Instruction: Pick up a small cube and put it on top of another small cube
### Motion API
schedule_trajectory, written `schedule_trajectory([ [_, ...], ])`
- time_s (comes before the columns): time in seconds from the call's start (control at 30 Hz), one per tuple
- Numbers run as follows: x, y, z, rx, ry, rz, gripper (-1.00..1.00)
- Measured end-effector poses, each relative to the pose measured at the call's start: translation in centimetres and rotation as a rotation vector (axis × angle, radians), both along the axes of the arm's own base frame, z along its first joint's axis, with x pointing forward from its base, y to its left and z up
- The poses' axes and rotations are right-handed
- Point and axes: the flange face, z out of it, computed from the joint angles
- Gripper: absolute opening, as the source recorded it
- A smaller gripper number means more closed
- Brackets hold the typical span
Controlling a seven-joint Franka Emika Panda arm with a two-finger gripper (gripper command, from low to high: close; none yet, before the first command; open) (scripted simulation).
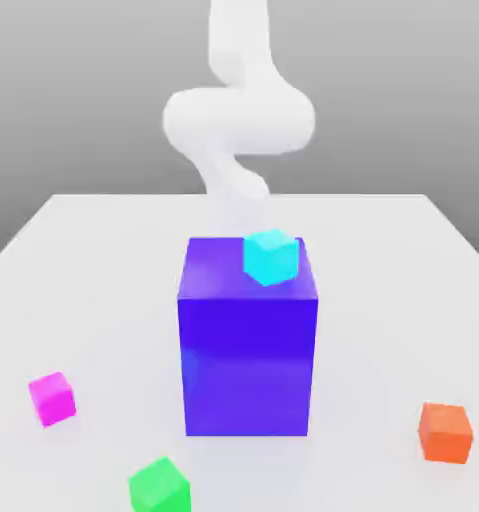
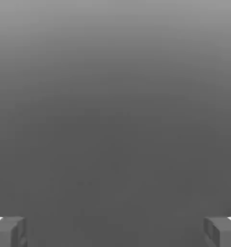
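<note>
1. The lower end of the white robot arm (image 1: 239, 120) is being blended into the pale table (image 1: 383, 330) behind the large blue-purple block (image 1: 248, 365) in the exterior view, so its outline there is being made hard to trace.
2. The green cube (image 1: 160, 486) is being cut off by the exterior view's lower edge, and the claw's fingers (image 2: 8, 234) are being cropped by the hand view's edge.
3. The claw (image 2: 115, 231) is being held open, its two fingers being kept wide apart with a gap between them.
4. The small magenta-pink cube (image 1: 52, 399) is being supported by the table, well apart from the claw, beyond the block from the arm and out toward the exterior view's left.
5. Nearer the arm, a cyan cube (image 1: 271, 258) is being shown over the block's top, toward the exterior view's right; it is not being touched by the claw.
6. The green cube is being seen on the block's far side from the arm, and an orange cube (image 1: 445, 434) is being seen out toward the exterior view's right, well apart from the arm.
7. By the exterior view, the cubes' layout is being given; by the hand view, a smoothly shaded gray expanse is being shown beyond the fingers.
</note>
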Motion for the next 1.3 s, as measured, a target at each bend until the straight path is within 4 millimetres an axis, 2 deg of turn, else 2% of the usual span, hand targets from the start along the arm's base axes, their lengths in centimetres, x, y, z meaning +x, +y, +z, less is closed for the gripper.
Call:
schedule_trajectory([
  [0.13,3.7,-3.5,-6.0,-0.026,0.091,0.080,0.00],
  [0.27,6.1,-6.6,-12.3,-0.050,0.174,0.153,0.00],
  [0.4,7.4,-9.7,-18.7,-0.074,0.253,0.222,0.00],
  [0.53,7.6,-12.7,-25.2,-0.099,0.331,0.287,0.00],
  [0.73,5.8,-16.8,-34.5,-0.142,0.450,0.380,0.00],
  [0.97,0.5,-21.7,-43.7,-0.199,0.601,0.477,0.00],
  [1.1,-3.1,-23.8,-47.8,-0.236,0.691,0.545,0.00],
  [1.3,-3.8,-24.5,-52.2,-0.252,0.711,0.561,0.00],
])
